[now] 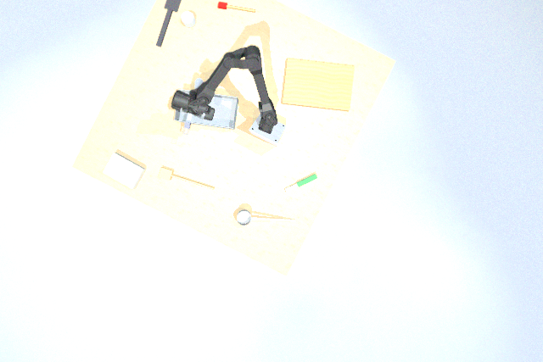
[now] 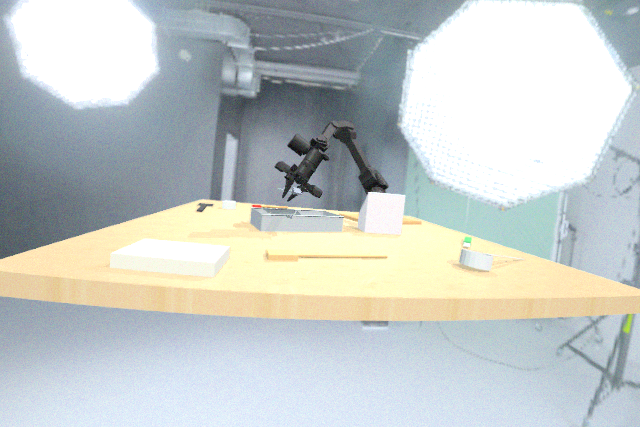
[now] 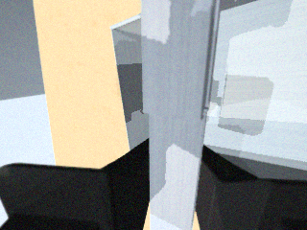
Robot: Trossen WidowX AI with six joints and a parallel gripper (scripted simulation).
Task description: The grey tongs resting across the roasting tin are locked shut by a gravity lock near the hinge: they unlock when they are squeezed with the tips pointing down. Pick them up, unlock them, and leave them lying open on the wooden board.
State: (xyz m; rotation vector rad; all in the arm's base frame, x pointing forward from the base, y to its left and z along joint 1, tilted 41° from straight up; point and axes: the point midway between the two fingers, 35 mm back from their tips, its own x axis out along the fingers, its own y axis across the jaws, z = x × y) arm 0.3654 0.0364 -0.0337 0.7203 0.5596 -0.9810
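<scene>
Pale wooden tabletop (image 1: 197, 152) (image 2: 310, 282) (image 3: 82, 96) beneath glaring lamps. Gripper (image 1: 199, 108) (image 2: 286, 198) (image 3: 171, 142) drawn nearly together, clamped on the grey tongs (image 1: 187, 124) (image 2: 296, 190) (image 3: 175, 96), apparently held clear above the roasting tin (image 1: 235, 113) (image 2: 305, 222) (image 3: 130, 91). Hard to tell hinge from tips, or whether locked. Best to lift straight and slowly, keeping the grip firm against twisting or sliding. Once well above the rim, turn tips down, then squeeze near the arms' free part to release the lock. Ease off only low over the wooden board (image 1: 317, 84) (image 2: 412, 222), letting the arms spread without snagging.
</scene>
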